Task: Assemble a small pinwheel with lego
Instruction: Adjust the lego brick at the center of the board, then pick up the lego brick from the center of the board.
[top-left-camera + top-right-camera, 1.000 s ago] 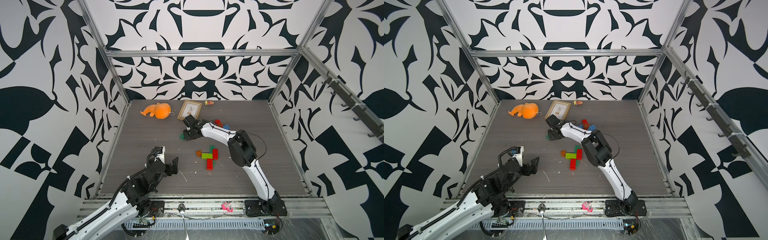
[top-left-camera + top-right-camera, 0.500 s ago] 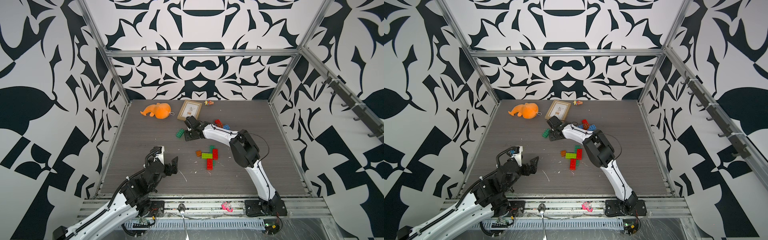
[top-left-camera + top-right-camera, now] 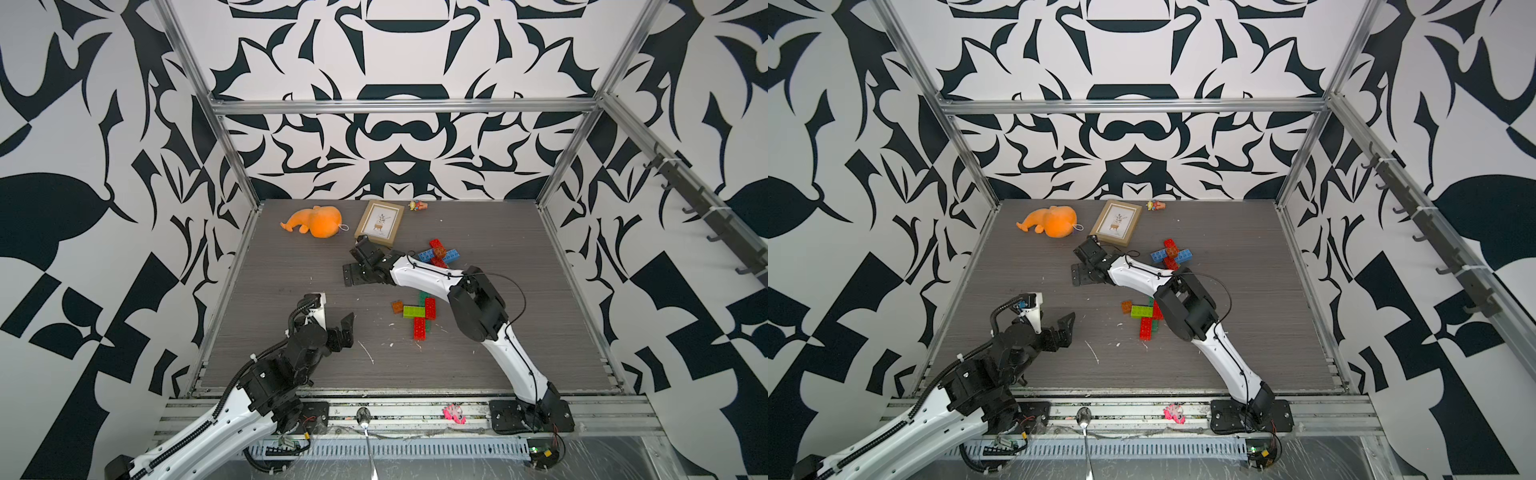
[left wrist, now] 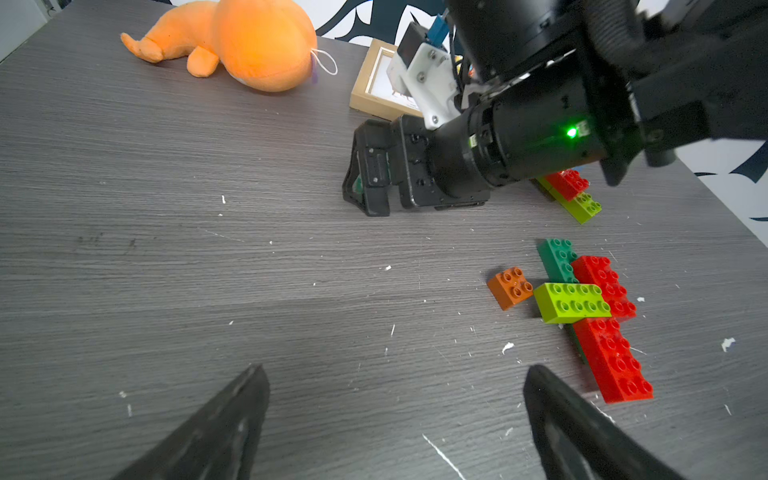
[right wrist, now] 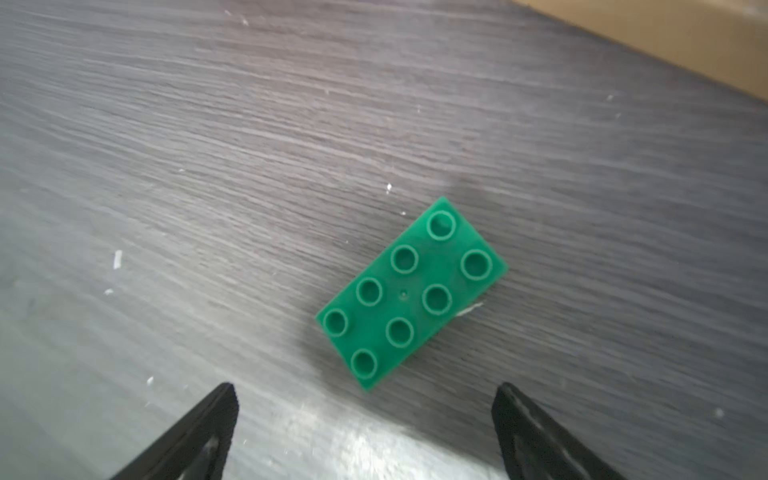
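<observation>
A dark green 2x4 lego brick (image 5: 411, 293) lies flat on the table, studs up, just beyond my right gripper (image 5: 365, 388). That gripper's jaws stand wide open and touch nothing. In both top views the right gripper (image 3: 351, 275) (image 3: 1079, 275) covers that brick. Mid-table sits a lego cluster: a lime brick (image 3: 413, 311), two red bricks (image 3: 420, 329), a dark green one (image 3: 423, 298) and a loose orange-brown square (image 3: 397, 307). My left gripper (image 3: 332, 311) (image 4: 397, 370) hovers open and empty, left of the cluster.
A blue and red brick cross (image 3: 438, 254) lies behind the right forearm. An orange plush toy (image 3: 318, 221), a picture frame (image 3: 379, 222) and a small figurine (image 3: 417, 205) sit along the back wall. White scuffs mark the table.
My right gripper has opened wide and let go of the dark green brick, which now rests on the table. The left arm has not moved.
</observation>
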Robot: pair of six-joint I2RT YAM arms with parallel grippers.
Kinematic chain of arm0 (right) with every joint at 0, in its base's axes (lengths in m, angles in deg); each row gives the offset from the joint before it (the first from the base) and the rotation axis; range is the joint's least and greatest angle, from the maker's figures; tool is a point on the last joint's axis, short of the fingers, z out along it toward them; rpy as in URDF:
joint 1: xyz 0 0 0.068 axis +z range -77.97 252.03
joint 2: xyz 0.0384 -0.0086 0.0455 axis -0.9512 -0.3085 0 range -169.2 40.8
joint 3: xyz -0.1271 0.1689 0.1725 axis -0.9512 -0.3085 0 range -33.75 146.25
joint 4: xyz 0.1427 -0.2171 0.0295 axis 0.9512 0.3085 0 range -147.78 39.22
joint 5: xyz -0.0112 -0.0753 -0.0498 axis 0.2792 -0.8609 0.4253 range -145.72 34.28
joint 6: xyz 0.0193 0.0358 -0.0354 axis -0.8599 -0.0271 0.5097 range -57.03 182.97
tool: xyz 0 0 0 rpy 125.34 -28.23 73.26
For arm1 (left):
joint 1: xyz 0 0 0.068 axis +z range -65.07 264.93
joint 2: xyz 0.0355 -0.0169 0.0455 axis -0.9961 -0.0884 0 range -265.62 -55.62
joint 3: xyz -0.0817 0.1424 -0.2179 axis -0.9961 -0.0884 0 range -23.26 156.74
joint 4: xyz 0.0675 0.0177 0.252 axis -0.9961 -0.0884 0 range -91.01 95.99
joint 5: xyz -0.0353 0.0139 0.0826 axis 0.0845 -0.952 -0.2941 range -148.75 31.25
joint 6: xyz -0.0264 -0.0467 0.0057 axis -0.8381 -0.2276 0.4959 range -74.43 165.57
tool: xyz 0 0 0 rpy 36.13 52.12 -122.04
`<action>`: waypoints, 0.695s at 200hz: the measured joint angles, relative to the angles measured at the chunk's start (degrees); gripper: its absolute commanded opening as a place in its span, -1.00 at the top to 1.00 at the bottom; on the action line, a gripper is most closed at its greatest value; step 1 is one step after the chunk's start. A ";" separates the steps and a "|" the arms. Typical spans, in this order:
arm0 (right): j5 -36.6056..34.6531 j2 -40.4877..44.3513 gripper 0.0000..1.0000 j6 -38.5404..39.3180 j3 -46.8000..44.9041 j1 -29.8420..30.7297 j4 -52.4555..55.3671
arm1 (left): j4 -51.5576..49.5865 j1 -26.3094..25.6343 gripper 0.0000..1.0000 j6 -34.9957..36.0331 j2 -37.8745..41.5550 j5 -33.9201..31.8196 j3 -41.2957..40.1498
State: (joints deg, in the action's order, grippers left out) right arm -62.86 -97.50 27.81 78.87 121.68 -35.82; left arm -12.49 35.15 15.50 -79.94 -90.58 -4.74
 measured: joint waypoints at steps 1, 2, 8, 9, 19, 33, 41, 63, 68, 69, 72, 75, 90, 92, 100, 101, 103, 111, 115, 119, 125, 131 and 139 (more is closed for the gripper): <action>-0.17 -0.04 -0.97 -0.04 0.09 0.02 0.04 | 0.00 0.00 -1.00 0.00 0.00 0.00 0.00; -0.39 -0.11 -0.97 -0.07 0.13 0.04 0.11 | 0.00 0.00 -1.00 0.02 0.00 0.02 0.00; -1.49 -0.44 -0.98 -0.70 0.74 0.20 0.55 | 0.00 0.00 -1.00 0.02 0.00 0.04 0.00; -1.68 -0.50 -0.98 -0.74 0.83 0.22 0.59 | 0.00 0.00 -1.00 0.02 0.00 0.04 0.00; -3.93 -1.16 -0.98 -1.40 1.70 0.37 1.14 | 0.02 0.00 -1.00 0.00 0.00 0.09 0.00; -6.86 -2.21 -0.98 -2.27 3.19 0.46 1.75 | 0.02 0.00 -1.00 0.02 0.00 0.11 0.00; -8.37 -3.04 -0.98 -2.62 4.33 0.46 2.27 | 0.02 0.00 -1.00 0.02 0.00 0.13 0.00; -11.93 -5.64 -0.98 -3.41 8.22 0.63 3.82 | 0.02 0.00 -1.00 0.02 0.35 0.15 0.00; -12.87 -6.19 -0.98 -3.52 8.96 0.76 4.00 | 0.04 0.00 -1.00 0.02 0.48 0.17 0.00; -13.09 -6.29 -0.98 -3.52 9.11 0.79 4.00 | 0.04 0.00 -1.00 0.02 0.50 0.17 0.00; -13.64 -6.54 -0.98 -3.54 9.38 0.83 4.04 | 0.04 0.00 -1.00 0.02 0.57 0.15 0.00; -14.14 -6.71 -0.98 -3.56 9.53 0.85 4.07 | 0.04 0.00 -1.00 0.02 0.63 0.17 0.00; -16.33 -7.28 -0.98 -3.63 10.08 1.09 4.59 | 0.09 0.00 -1.00 0.04 0.87 0.17 0.00; -16.63 -7.32 -0.98 -3.65 10.12 1.11 4.70 | 0.09 0.00 -1.00 0.04 0.87 0.17 0.00; -17.64 -7.67 -0.98 -3.63 10.49 1.20 5.22 | 0.13 0.00 -1.00 0.04 0.92 0.17 0.00; -17.73 -7.69 -0.98 -3.65 10.54 1.22 5.25 | 0.15 0.00 -1.00 0.04 0.92 0.17 0.00; -18.01 -7.76 -0.98 -3.65 10.69 1.25 5.40 | 0.17 0.00 -1.00 0.04 0.92 0.17 0.00; -18.88 -8.09 -0.98 -3.65 11.08 1.36 5.75 | 0.17 0.00 -1.00 0.04 0.90 0.22 0.00; -19.17 -8.22 -0.98 -3.72 11.15 1.40 5.77 | 0.17 0.00 -1.00 0.04 0.90 0.26 0.00; -19.43 -8.31 -0.97 -3.78 11.28 1.46 5.81 | 0.20 0.00 -0.99 0.04 0.90 0.28 0.00; -19.74 -8.35 -0.94 -3.91 11.30 1.51 5.81 | 0.20 0.00 -0.99 0.04 0.85 0.33 0.00; -19.91 -8.35 -0.90 -3.98 11.30 1.55 5.84 | 0.20 0.00 -1.00 0.04 0.83 0.35 0.00; -20.13 -8.31 -0.83 -4.13 11.10 1.62 5.68 | 0.20 0.00 -1.00 0.04 0.79 0.37 0.00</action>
State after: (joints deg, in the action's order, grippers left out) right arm -82.99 -105.80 23.68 89.97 123.30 -30.14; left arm -12.29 35.15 15.55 -79.15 -90.21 -4.74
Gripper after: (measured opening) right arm 0.957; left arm 0.998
